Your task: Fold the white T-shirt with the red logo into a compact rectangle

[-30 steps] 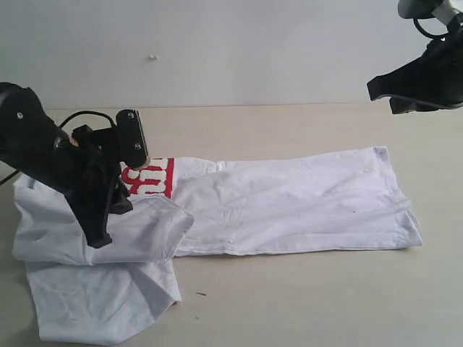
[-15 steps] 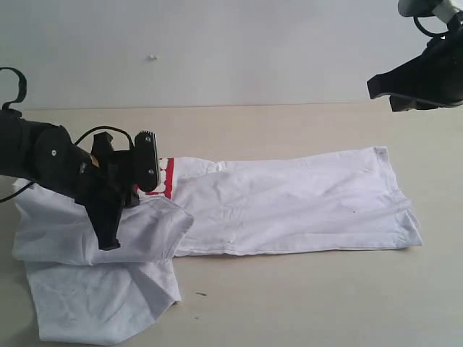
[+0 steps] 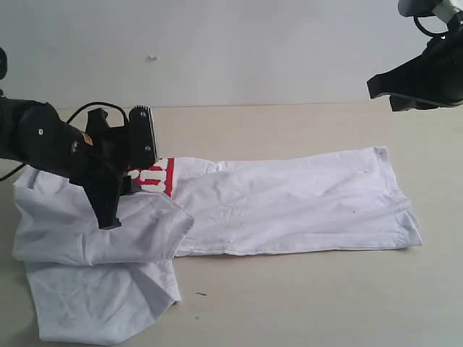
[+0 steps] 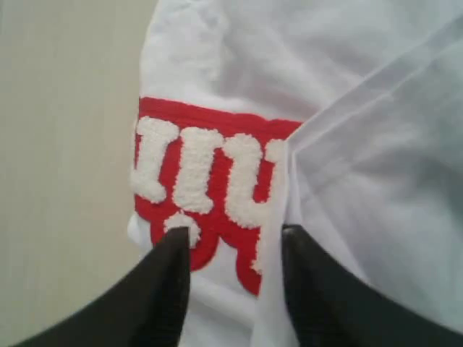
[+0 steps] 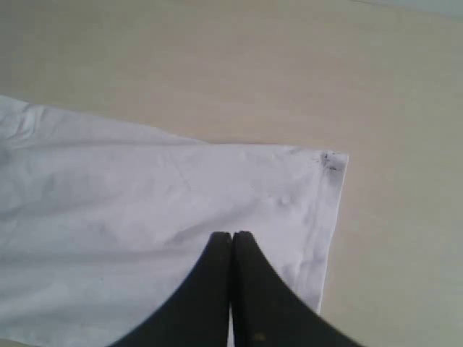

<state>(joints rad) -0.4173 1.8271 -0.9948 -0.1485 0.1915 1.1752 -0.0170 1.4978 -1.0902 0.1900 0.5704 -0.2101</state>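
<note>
Our left claw (image 4: 235,244) is opening at the shirt (image 3: 289,202) beside the logo (image 4: 210,181): no fold laid yet. Right claw (image 5: 231,242) clenched, empty.

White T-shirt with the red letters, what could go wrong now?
The left jaws stand open at the red-bordered fuzzy logo strip and a loose folded edge; closing could grab one layer only, or snag the letters. The large white T-shirt is bunched on that side, so creases may get folded in.
</note>
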